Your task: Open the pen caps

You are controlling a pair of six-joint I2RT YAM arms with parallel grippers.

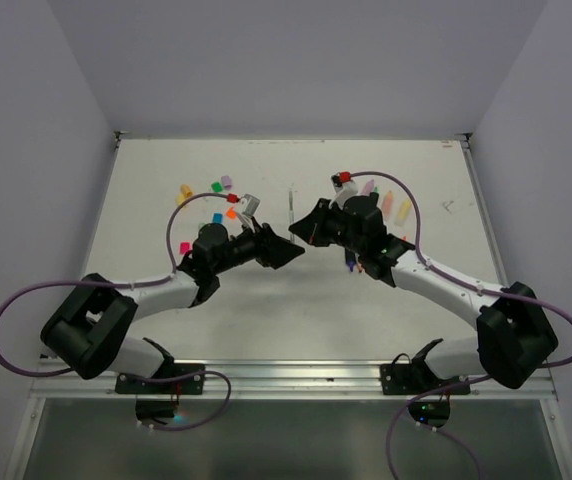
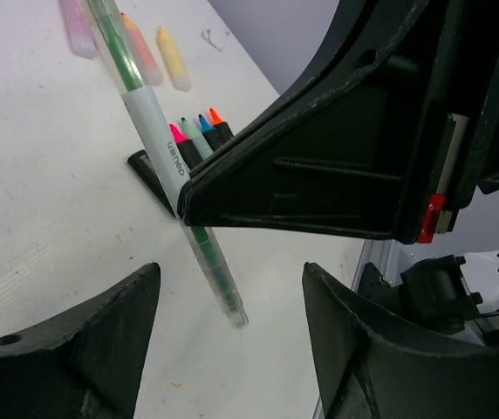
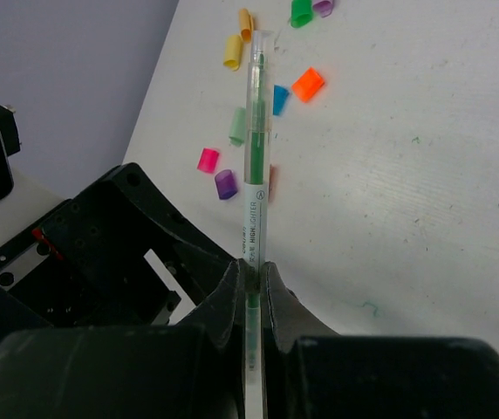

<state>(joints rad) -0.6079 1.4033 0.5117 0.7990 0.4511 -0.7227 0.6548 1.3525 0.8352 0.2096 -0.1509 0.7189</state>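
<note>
Loose caps lay scattered across the upper right-wrist frame, uncapped pens upper left in left-wrist. Right gripper clamped green pen; left gripper gaped beside it. Judged this the last pen to open.

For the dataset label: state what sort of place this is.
Probably a robot lab test cell: a white table walled by plain panels, the left arm and right arm bolted at its near edge, loose pen caps scattered.
</note>
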